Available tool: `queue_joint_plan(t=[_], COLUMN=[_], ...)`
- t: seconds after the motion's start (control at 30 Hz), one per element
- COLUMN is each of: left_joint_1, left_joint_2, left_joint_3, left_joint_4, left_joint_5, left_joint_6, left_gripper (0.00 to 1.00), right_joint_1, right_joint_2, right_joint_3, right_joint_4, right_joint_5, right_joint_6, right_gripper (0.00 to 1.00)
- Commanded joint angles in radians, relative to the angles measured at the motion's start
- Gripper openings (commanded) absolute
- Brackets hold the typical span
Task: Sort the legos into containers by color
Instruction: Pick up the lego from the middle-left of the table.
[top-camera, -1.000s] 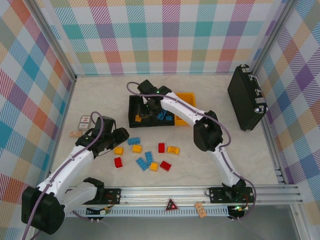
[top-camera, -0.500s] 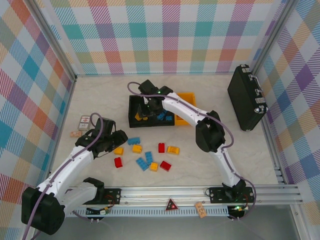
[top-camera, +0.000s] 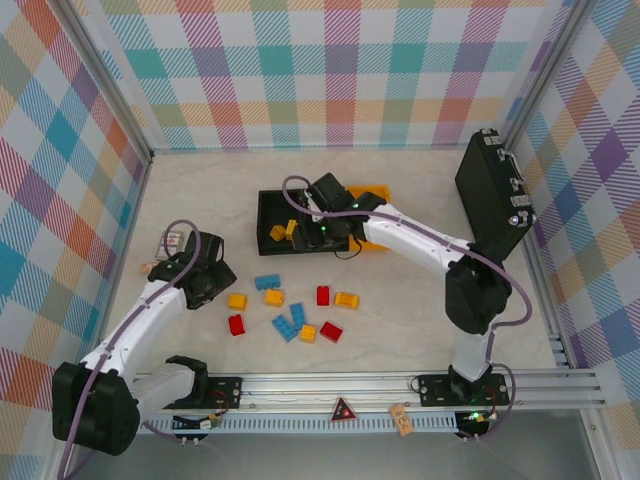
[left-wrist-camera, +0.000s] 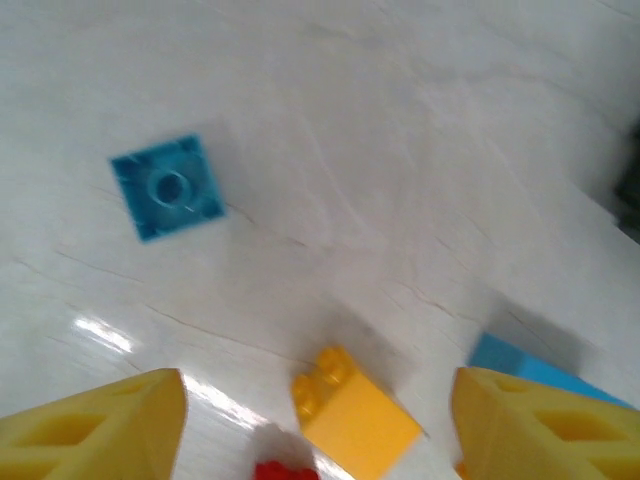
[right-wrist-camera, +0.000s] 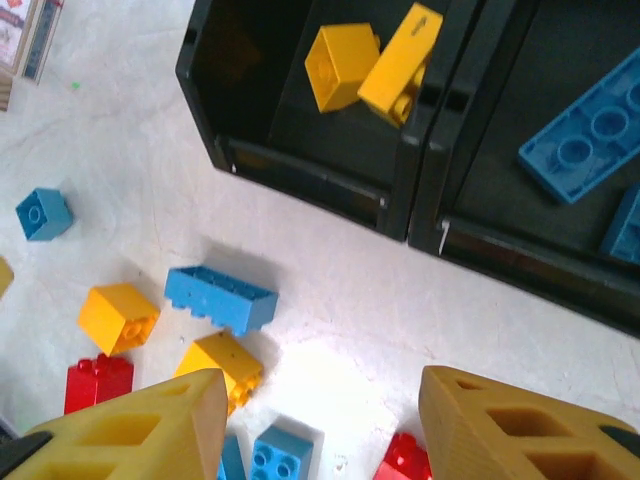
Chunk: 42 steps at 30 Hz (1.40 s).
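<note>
Right gripper (right-wrist-camera: 323, 374): yellow fingers apart, empty, near the front wall of the left black plastic bin (right-wrist-camera: 300, 172), which holds two yellow studded bricks (right-wrist-camera: 343, 65). The adjoining black bin (right-wrist-camera: 520, 255) holds blue flat plates (right-wrist-camera: 588, 127). Left gripper (left-wrist-camera: 318, 375): apart, empty, above a loose yellow brick (left-wrist-camera: 365, 425) on the white table (left-wrist-camera: 400, 150), with a small blue brick (left-wrist-camera: 168, 187) nearby.

Red, blue, yellow legos (top-camera: 285, 325); pale veined table (top-camera: 200, 190); black bins (top-camera: 263, 215) (third bin (top-camera: 376, 192) yellow-orange); pastel plaid walls (top-camera: 340, 70).
</note>
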Motion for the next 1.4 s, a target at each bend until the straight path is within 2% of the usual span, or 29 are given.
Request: queue_joint_plan(t=[0.0,0.13,0.43,0.57,0.9,1.2,1.37], left_joint_1=[0.049,0.098,0.187,0.197,0.205,0.198,0.152], left_joint_2=[0.035,0.082,0.28,0.356,0.409,0.328,0.294], left_joint_3=[0.03,0.015,-0.004,0.001,0.005,0.025,0.084], left_joint_4=[-0.04,0.019,0.203,0.248,0.272,0.246,0.22], left_joint_5=[-0.105,-0.149,-0.118,-0.111,-0.073,0.04,0.099], left_joint_6=[-0.009,-0.017,-0.003,-0.003,0.01,0.036,0.052], left_gripper=[0.76,0.82,0.78,0.72,0.37,0.33,0.33], right_joint_1=[0.005,0.007,0.006,0.006,0.006,0.003,-0.01], right_joint_2=[-0.063,-0.122,-0.189,-0.194,-0.178,-0.177,-0.208], right_joint_3=[-0.09,-0.197,-0.287,-0.288,-0.261,-0.244,-0.27], right_joint_4=[0.096,0.141,0.132,0.123,0.1,0.087,0.099], right_joint_5=[-0.051,-0.058,-0.035,-0.024,0.003,0.02,0.024], right_joint_6=[0.01,0.036,0.036,0.039,0.04,0.036,0.048], right_gripper=[0.54,0.54,0.54,0.54,0.54,0.54,0.54])
